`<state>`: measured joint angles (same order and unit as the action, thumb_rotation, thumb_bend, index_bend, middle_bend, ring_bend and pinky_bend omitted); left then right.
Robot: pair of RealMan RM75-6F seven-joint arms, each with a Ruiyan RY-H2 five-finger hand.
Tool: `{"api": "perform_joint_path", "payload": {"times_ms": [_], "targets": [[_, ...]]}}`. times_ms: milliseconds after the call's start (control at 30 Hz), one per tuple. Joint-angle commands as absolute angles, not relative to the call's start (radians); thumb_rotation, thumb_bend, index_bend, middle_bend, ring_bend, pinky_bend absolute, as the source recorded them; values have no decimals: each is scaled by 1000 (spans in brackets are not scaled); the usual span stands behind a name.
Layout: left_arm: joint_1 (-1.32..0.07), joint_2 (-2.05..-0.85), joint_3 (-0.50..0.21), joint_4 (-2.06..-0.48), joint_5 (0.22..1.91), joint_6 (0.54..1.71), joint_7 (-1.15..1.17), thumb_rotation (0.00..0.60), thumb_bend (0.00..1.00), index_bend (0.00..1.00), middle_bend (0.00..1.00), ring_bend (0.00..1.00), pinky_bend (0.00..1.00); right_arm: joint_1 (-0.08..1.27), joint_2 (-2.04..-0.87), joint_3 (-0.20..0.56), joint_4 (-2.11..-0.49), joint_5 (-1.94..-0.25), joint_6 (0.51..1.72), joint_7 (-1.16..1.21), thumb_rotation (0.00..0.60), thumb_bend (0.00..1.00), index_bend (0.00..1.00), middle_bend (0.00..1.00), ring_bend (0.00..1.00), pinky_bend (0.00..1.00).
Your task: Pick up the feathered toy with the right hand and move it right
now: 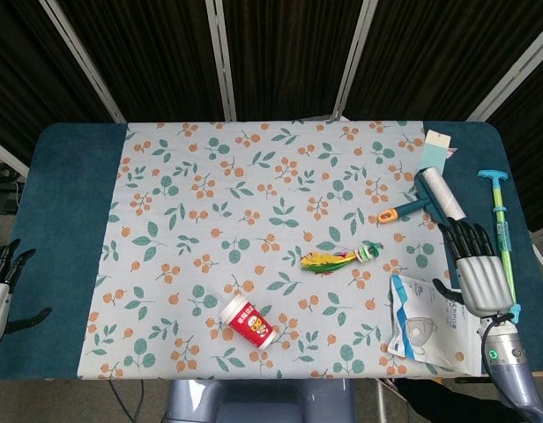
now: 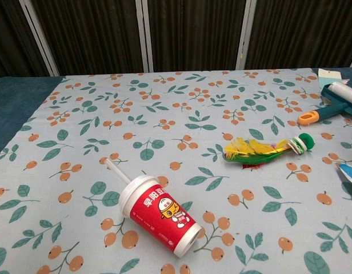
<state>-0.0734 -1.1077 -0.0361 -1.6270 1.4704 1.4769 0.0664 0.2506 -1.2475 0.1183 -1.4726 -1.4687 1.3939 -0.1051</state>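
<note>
The feathered toy (image 1: 335, 258) lies flat on the floral cloth, right of centre, with yellow, red and green feathers pointing left and a green-and-white base at its right end. The chest view shows the feathered toy (image 2: 267, 149) the same way, with no hand near it. My right hand (image 1: 476, 271) hovers open at the table's right side, fingers apart and pointing away from me, well to the right of the toy and holding nothing. At the left edge of the table my left hand (image 1: 2, 287) is open and empty.
A red paper cup (image 1: 247, 322) with a straw lies on its side near the front. A lint roller (image 1: 430, 195) with an orange-tipped handle lies at the back right. A white packaged mask (image 1: 424, 323) sits beside my right hand. A teal stick tool (image 1: 502, 227) lies along the right edge.
</note>
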Motion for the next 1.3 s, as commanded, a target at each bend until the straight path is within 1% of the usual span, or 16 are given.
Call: {"api": "perform_joint_path", "payload": {"times_ms": [33, 233, 333, 433, 533, 633, 733, 833, 1067, 1300], "targets": [[-73, -1108, -36, -1627, 1470, 1477, 66, 551, 151, 125, 0, 0, 0, 251, -1247, 118, -1473, -1469, 1394, -105, 600, 118, 0, 0, 0, 0], [-73, -1108, -36, -1627, 1470, 1478, 68, 551, 151, 125, 0, 0, 0, 253, -1247, 116, -1480, -1476, 1392, -91, 600, 118, 5, 0, 0, 0], [-73, -1109, -37, -1626, 1469, 1478, 70, 555, 151, 125, 0, 0, 0, 260, -1246, 110, -1488, -1497, 1389, -76, 600, 118, 31, 0, 0, 0], [-75, -1110, -39, -1626, 1466, 1475, 72, 552, 151, 126, 0, 0, 0, 275, -1251, 102, -1501, -1521, 1374, -65, 600, 119, 112, 14, 0, 0], [-76, -1110, -39, -1627, 1465, 1474, 73, 553, 150, 126, 0, 0, 0, 300, -1265, 94, -1520, -1547, 1344, -61, 600, 121, 216, 90, 0, 0], [-76, -1109, -39, -1627, 1464, 1473, 73, 554, 151, 125, 0, 0, 0, 337, -1287, 83, -1538, -1579, 1299, -72, 600, 123, 256, 138, 0, 0], [-76, -1109, -40, -1627, 1463, 1473, 72, 552, 150, 125, 0, 0, 0, 370, -1312, 78, -1543, -1597, 1255, -105, 600, 127, 292, 162, 0, 0], [-76, -1108, -39, -1626, 1463, 1472, 70, 554, 149, 125, 0, 0, 0, 407, -1360, 84, -1542, -1593, 1206, -148, 600, 134, 319, 179, 0, 0], [-76, -1107, -38, -1626, 1466, 1472, 68, 555, 150, 125, 0, 0, 0, 481, -1471, 124, -1504, -1530, 1109, -229, 600, 156, 345, 190, 0, 0], [-78, -1105, -37, -1625, 1469, 1469, 64, 552, 151, 125, 0, 0, 0, 534, -1548, 171, -1490, -1455, 1058, -313, 600, 182, 393, 222, 0, 0]]}}
